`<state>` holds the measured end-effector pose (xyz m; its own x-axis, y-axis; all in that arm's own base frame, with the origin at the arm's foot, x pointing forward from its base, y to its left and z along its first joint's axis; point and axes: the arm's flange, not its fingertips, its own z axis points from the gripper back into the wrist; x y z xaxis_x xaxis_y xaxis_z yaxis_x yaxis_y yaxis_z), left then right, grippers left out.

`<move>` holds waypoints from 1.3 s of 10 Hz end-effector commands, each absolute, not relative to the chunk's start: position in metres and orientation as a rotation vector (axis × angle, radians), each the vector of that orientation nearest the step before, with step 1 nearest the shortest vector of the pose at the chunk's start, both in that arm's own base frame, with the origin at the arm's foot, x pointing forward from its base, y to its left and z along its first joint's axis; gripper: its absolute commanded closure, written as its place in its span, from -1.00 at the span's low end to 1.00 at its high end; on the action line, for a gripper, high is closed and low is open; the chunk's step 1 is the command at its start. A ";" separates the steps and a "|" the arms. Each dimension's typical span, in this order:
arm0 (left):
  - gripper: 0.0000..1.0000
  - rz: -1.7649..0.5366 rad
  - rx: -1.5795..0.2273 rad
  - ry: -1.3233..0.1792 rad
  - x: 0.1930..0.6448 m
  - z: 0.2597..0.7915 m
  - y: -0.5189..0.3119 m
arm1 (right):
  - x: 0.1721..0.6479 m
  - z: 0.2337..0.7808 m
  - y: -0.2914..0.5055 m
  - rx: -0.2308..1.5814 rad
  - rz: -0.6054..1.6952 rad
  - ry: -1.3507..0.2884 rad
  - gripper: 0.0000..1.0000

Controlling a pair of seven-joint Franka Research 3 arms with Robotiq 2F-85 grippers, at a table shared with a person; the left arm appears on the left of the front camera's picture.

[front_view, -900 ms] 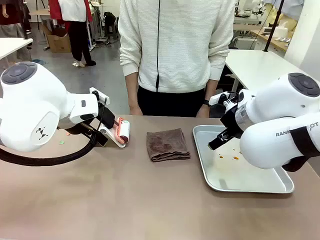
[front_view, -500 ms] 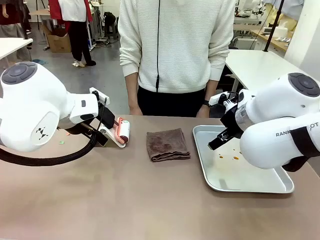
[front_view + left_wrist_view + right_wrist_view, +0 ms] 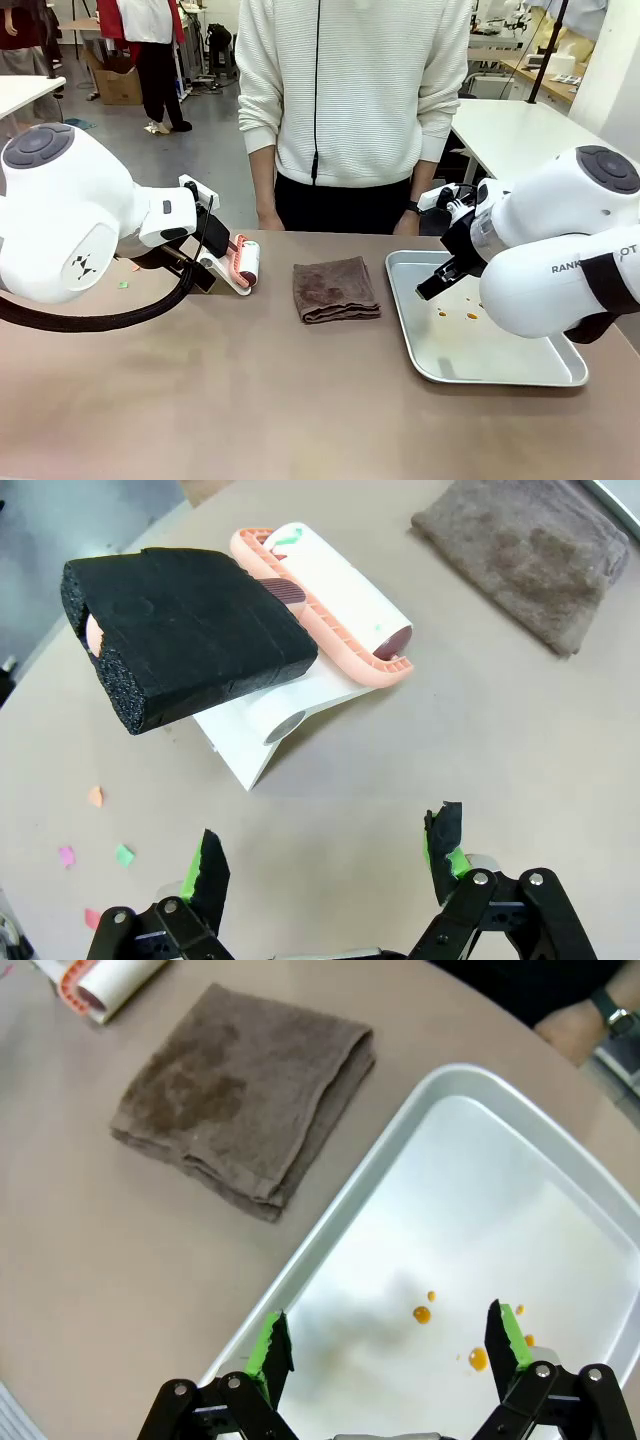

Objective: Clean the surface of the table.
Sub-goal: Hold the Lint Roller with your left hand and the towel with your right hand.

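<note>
The brownish-tan table (image 3: 250,400) carries a lint roller (image 3: 246,262) with a pink frame and a black foam handle (image 3: 190,630), resting on a white stand at the left. A folded brown cloth (image 3: 335,290) lies in the middle. Small coloured paper scraps (image 3: 95,796) dot the table (image 3: 400,760) near the roller (image 3: 330,590). My left gripper (image 3: 325,855) hangs open just above the table, short of the roller and touching nothing. My right gripper (image 3: 388,1345) is open over the left part of a metal tray (image 3: 330,1210), with nothing between its fingers.
The shallow silver tray (image 3: 500,378) at the right holds a few orange drops (image 3: 422,1314). The cloth (image 3: 240,1090) lies just left of it. A person in a white top stands at the far edge, hands (image 3: 268,220) down by the table.
</note>
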<state>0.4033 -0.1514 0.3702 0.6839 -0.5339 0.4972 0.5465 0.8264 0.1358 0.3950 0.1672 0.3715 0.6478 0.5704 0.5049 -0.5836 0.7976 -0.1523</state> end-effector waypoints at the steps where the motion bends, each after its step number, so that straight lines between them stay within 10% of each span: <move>1: -1.00 -0.606 -0.024 -0.550 0.403 0.370 -0.151 | 0.395 0.372 0.167 0.026 0.655 -0.566 -1.00; 5: -1.00 -0.615 -0.062 -0.505 0.393 0.383 -0.148 | 0.386 0.384 0.165 0.045 0.654 -0.517 -1.00; 7: -1.00 -0.457 -0.131 -0.236 0.373 0.419 -0.137 | 0.367 0.417 0.149 0.101 0.467 -0.360 -1.00; 13: -1.00 -0.117 -0.607 -0.391 0.307 0.480 0.028 | 0.274 0.463 -0.013 0.909 0.021 -0.361 -1.00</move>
